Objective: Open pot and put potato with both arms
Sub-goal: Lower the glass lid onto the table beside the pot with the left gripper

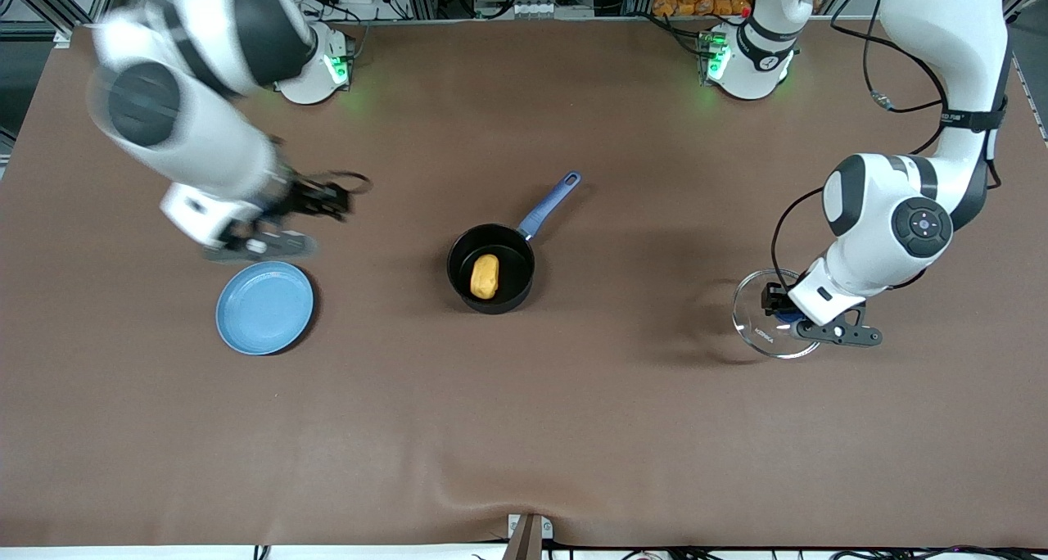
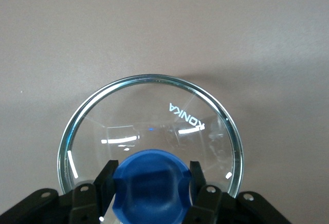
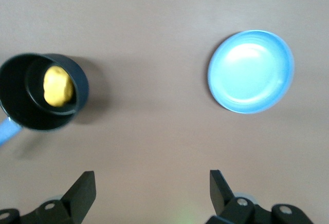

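The black pot [image 1: 455, 275] with its blue handle [image 1: 550, 203] stands open in the middle of the table. The yellow-orange potato [image 1: 484, 276] lies inside it. Both show in the right wrist view, the pot [image 3: 15, 116] and the potato [image 3: 57, 86]. My left gripper [image 2: 151, 170] is shut on the blue knob [image 2: 151, 188] of the clear glass lid [image 2: 154, 116]. It holds the lid [image 1: 757, 327] up at the left arm's end of the table, clear of the table top. My right gripper [image 3: 152, 180] is open and empty, over bare table beside the plate [image 1: 323, 198].
A flat light-blue plate [image 1: 264, 308] lies at the right arm's end of the table, empty; it also shows in the right wrist view [image 3: 251, 71]. The brown table cover has a wrinkle at the front edge [image 1: 524, 503].
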Controlling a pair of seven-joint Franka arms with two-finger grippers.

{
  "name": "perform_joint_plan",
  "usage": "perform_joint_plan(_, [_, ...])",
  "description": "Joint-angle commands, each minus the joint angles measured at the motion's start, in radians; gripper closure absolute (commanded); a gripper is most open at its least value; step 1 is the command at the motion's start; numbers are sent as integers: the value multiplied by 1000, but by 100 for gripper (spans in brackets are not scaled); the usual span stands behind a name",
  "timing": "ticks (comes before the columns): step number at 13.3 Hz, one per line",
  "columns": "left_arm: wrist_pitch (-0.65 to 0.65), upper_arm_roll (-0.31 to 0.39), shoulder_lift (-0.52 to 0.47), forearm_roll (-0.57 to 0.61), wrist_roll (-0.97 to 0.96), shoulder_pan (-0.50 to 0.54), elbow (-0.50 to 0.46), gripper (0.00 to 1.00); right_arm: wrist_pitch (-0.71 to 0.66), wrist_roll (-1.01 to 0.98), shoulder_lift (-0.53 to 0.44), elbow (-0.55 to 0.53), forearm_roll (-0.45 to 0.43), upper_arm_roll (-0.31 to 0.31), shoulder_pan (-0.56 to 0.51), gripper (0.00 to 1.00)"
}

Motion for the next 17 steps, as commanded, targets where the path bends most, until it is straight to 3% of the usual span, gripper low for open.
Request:
perform_joint_plan(1, [99, -12, -33, -17, 58, 37, -98, 100, -77, -76, -92, -20, 6, 15, -56, 1])
perform_joint_plan(5, [159, -15, -13, -17, 108, 69, -143, 100, -137, -207, -180, -22, 0, 13, -166, 0])
perform_joint_plan(11, [178, -15, 45, -49, 117, 71, -140, 100, -135, -493, -201, -19, -2, 11, -444, 0])
perform_joint_plan(12, [178, -15, 51, -57, 117, 69, -135, 76, -132, -495, -201, -19, 0, 13, -472, 0])
perform_joint_plan(13, [178, -15, 51, -58, 115, 69, -132, 26, -121, -493, -195, -23, 1, 13, -480, 0])
perform_joint_plan(14, [176, -14, 47, -71, 108, 69, -130, 0, -94, -489, -189, -29, 1, 16, -475, 0])
perform_joint_plan(17, [144, -14, 21, -103, 63, 59, -83, 0, -32, -476, -175, -52, 1, 24, -455, 0])
